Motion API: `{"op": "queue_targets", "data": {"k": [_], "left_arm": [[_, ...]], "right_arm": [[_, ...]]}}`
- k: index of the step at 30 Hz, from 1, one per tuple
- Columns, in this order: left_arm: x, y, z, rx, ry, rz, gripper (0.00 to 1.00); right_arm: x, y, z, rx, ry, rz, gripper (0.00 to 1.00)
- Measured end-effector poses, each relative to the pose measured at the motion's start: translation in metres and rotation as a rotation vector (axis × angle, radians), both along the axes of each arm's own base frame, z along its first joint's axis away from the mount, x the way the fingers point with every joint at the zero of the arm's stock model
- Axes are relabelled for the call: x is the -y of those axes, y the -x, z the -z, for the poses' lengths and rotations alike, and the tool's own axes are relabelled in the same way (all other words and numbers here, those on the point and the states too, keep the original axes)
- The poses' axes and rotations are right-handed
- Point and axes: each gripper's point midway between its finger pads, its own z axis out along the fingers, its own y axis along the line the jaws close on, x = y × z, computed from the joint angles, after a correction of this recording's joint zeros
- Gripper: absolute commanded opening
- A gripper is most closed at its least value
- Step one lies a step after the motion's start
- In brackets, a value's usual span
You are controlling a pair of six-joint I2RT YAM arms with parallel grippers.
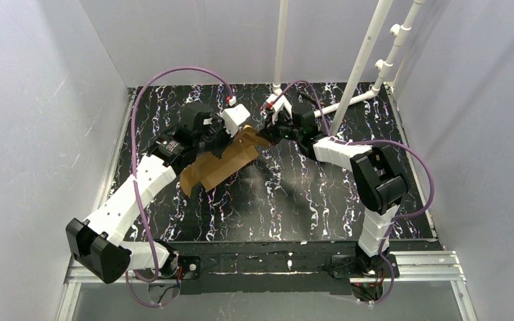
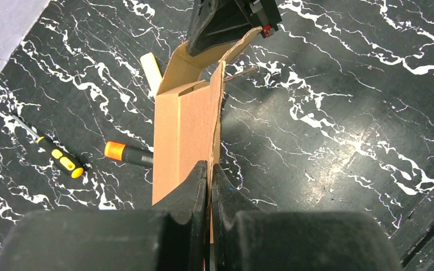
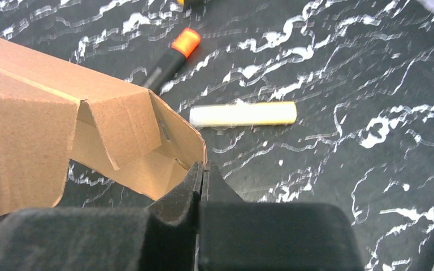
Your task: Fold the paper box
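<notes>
Robot lab test cell, plain grey walls (image 1: 33, 100), black marbled tabletop (image 1: 294, 200); white pipe frame (image 1: 365, 60)

Diffuse overhead light is filling the top view, brightening the pale walls (image 1: 40, 100) and leaving only soft shadows on the dark surface (image 1: 294, 200). Glare is washing over the surface's right side in the left wrist view. The pale stick (image 3: 243, 113) is smearing slightly; the left gripper (image 2: 209, 167) and right gripper (image 3: 202, 167) are sitting dark and unfocused.

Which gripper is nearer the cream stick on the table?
Right. The right gripper, shut on one end of the box, has the cream stick just ahead of it; the left gripper grips the long side, farther away.
</notes>
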Motion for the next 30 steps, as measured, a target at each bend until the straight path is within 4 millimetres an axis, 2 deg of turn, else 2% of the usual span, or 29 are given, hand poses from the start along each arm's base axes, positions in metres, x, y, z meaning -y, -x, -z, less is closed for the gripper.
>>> {"op": "queue_targets", "data": {"k": [5,11,18,25,30], "left_arm": [[0.002,0.000,0.005,-0.027,0.024,-0.021,0.00],[0.006,0.003,0.030,-0.102,0.040,-0.050,0.00],[0.010,0.003,0.034,-0.139,0.090,-0.089,0.00],[0.010,0.007,0.051,-0.190,0.114,-0.131,0.00],[0.009,0.009,0.052,-0.202,0.141,-0.156,0.00]], "right_arm": [[0.004,0.008,0.016,0.033,-0.040,0.009,0.01],[0.014,0.022,0.039,0.050,-0.044,0.017,0.01],[0.014,0.033,0.041,0.078,-0.071,0.001,0.02],[0.011,0.049,0.050,0.053,-0.080,-0.029,0.07],[0.008,0.055,0.049,0.050,-0.088,-0.050,0.10]]}}
